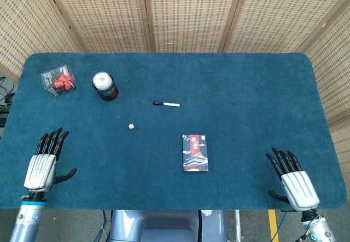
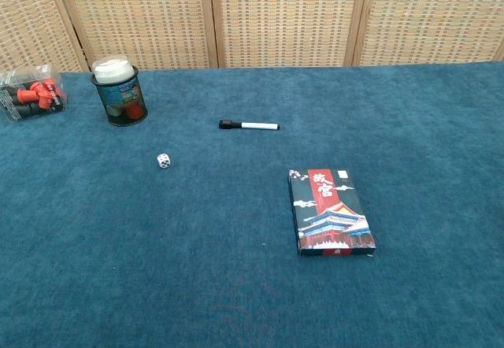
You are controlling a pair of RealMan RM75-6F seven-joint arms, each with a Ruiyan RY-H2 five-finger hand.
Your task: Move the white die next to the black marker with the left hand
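Note:
A small white die (image 1: 131,126) (image 2: 164,160) lies on the blue table, left of centre. The marker (image 1: 166,104) (image 2: 248,125), white-bodied with a black cap, lies flat a short way behind and to the right of it. My left hand (image 1: 45,163) hovers open at the table's front left corner, fingers stretched forward, well short of the die. At the front right corner my right hand (image 1: 292,180) hovers open the same way. Neither hand shows in the chest view.
A black can with a white lid (image 1: 104,85) (image 2: 120,92) stands at the back left. A clear box of red pieces (image 1: 58,80) (image 2: 30,97) sits further left. A dark printed card box (image 1: 195,153) (image 2: 329,212) lies right of centre.

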